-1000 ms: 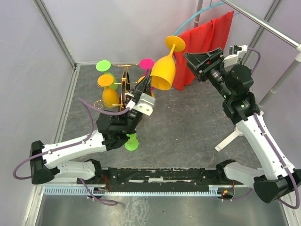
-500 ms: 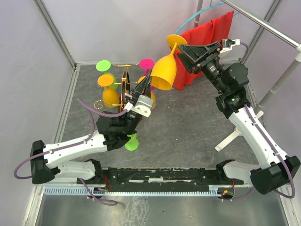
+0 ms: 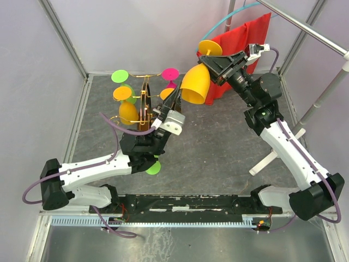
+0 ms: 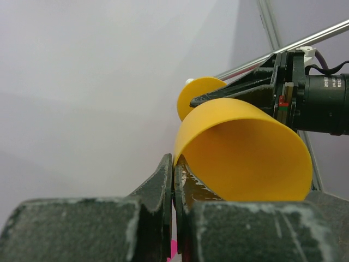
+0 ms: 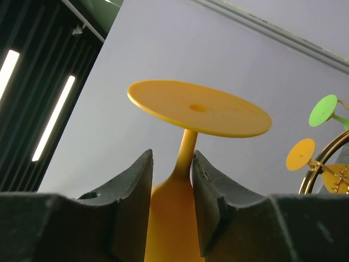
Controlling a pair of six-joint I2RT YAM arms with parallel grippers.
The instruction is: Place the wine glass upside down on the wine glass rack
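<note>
The yellow wine glass point(image 3: 194, 82) is held upside down in the air, foot point(image 3: 210, 48) uppermost, right of the wine glass rack point(image 3: 145, 101). My left gripper point(image 3: 178, 98) is shut on its rim; the left wrist view shows the jaws point(image 4: 173, 159) pinching the edge of the bowl point(image 4: 245, 147). My right gripper point(image 3: 208, 61) is open, its fingers straddling the stem just under the foot point(image 5: 199, 108). In the right wrist view point(image 5: 172, 154) the right finger touches the stem and the left stands slightly off. The rack's gold wire point(image 5: 322, 164) shows; its base is hidden behind my left arm.
Orange point(image 3: 127, 112), green point(image 3: 121, 76) and pink point(image 3: 170, 72) glasses hang on the rack. A green foot point(image 3: 153, 166) lies under my left arm. A red cloth point(image 3: 242, 46) hangs behind the right gripper. A metal pole point(image 3: 305, 27) and white strut point(image 3: 267, 161) stand right.
My right gripper has swung left and come round the glass's stem. My left arm has shifted the glass slightly right, still gripping the rim.
</note>
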